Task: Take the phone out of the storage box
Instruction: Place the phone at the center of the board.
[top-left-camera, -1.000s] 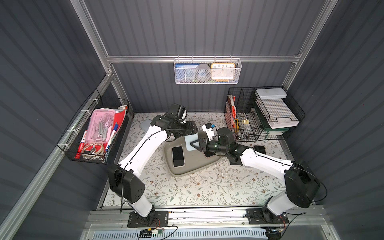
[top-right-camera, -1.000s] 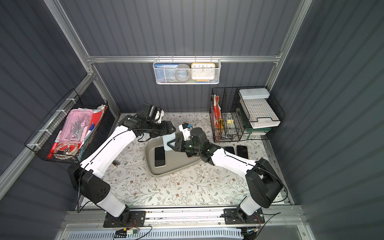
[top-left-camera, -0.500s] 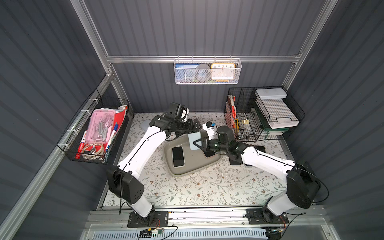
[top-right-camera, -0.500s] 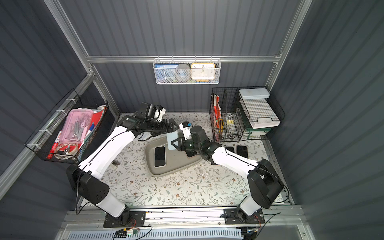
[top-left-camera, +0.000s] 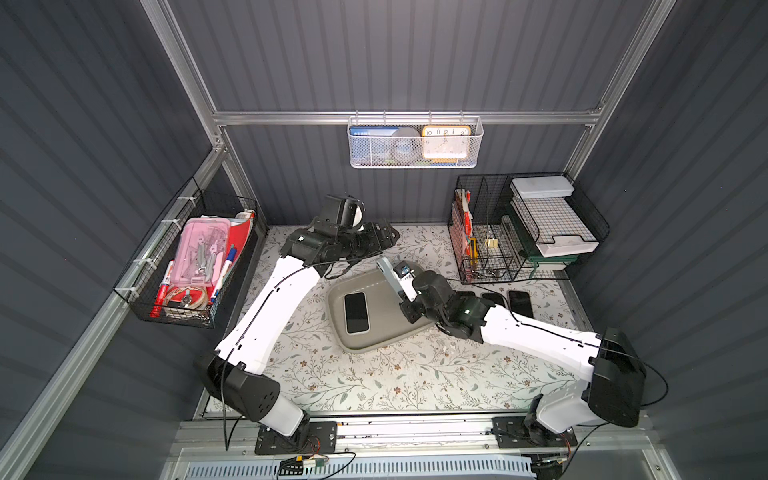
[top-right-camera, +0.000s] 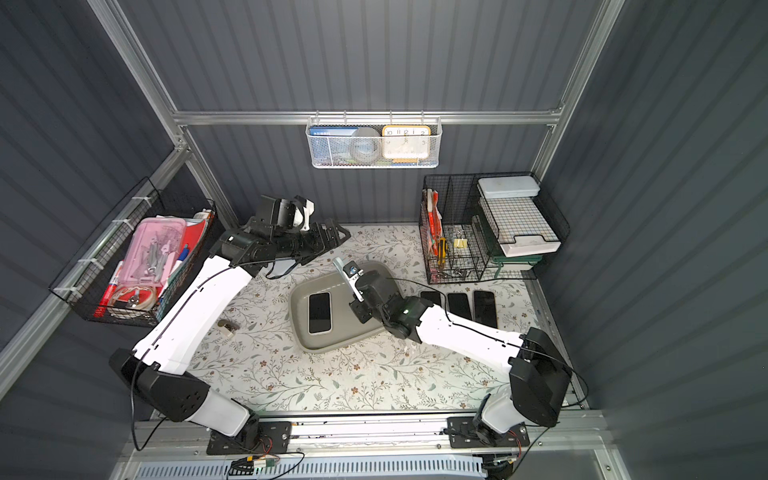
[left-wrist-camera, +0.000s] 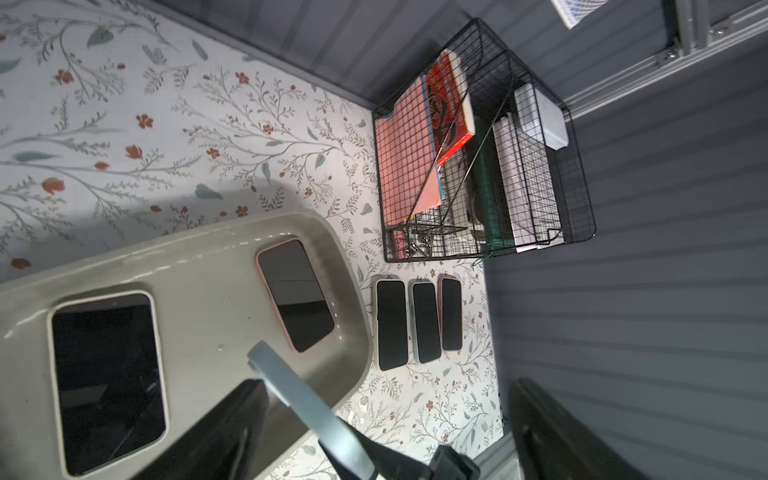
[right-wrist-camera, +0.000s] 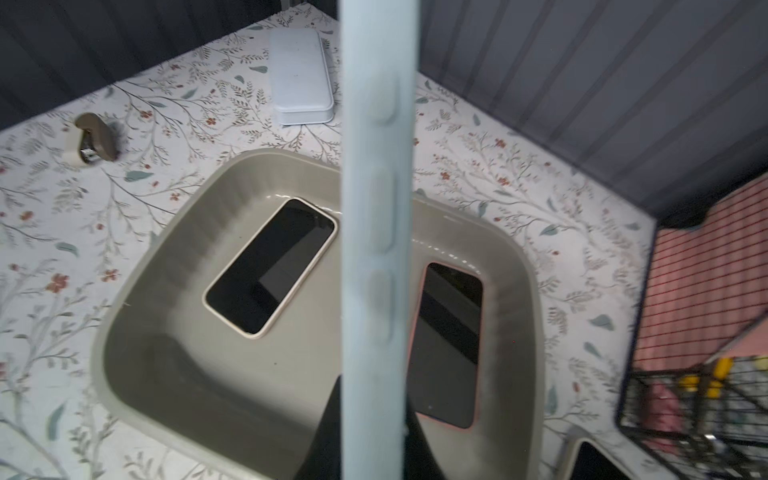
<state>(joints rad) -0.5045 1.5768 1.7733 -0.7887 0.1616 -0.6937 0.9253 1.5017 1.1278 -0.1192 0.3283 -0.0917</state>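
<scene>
Right gripper (top-left-camera: 400, 286) is pinched tight on the blue phone (top-left-camera: 385, 269), holding it on edge up over the box (top-left-camera: 361, 348), near its upper right corner, mid-frame in both top views. Left gripper (top-left-camera: 386, 235) hangs spread wide with nothing in it, just above centre. Cream phone (top-left-camera: 356, 312) and pink phone (left-wrist-camera: 296, 295) lie flat in the box. Three phones (left-wrist-camera: 424, 320) sit right of it on the mat (top-left-camera: 395, 382).
</scene>
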